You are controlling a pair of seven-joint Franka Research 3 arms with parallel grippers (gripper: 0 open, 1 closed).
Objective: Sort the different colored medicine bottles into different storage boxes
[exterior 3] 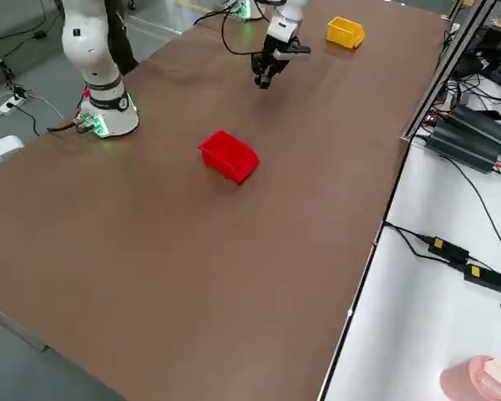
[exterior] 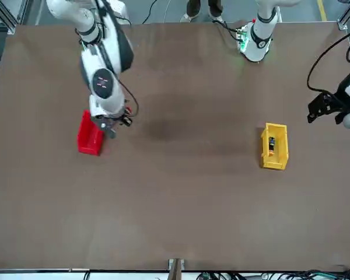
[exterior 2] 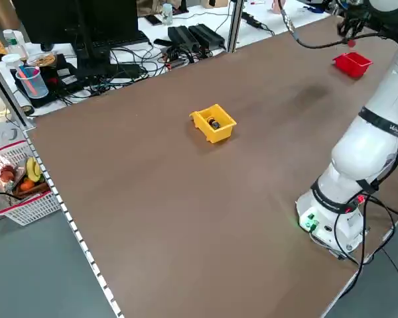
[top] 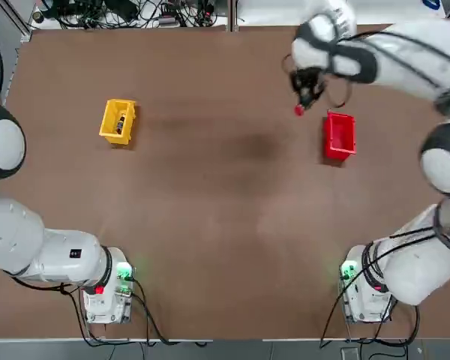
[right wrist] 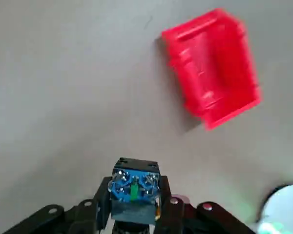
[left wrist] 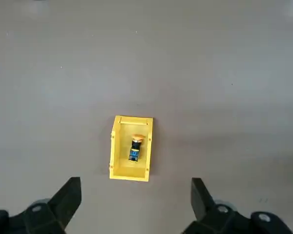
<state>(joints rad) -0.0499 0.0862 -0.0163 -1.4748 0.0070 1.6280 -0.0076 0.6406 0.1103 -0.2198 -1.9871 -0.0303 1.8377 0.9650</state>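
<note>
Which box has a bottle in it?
The yellow box: a bottle with an orange cap lies inside. The red box has none.

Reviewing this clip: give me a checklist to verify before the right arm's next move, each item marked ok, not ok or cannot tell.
1. Right gripper shut on a bottle: ok.
2. Held bottle over the red bin: not ok, it is off to one side.
3. Red bin's visible floor free of bottles: ok.
4. Orange-capped bottle inside the yellow bin: ok.
5. Left gripper open, away from the red bin: ok.
6. Grip firm enough: cannot tell.
</note>
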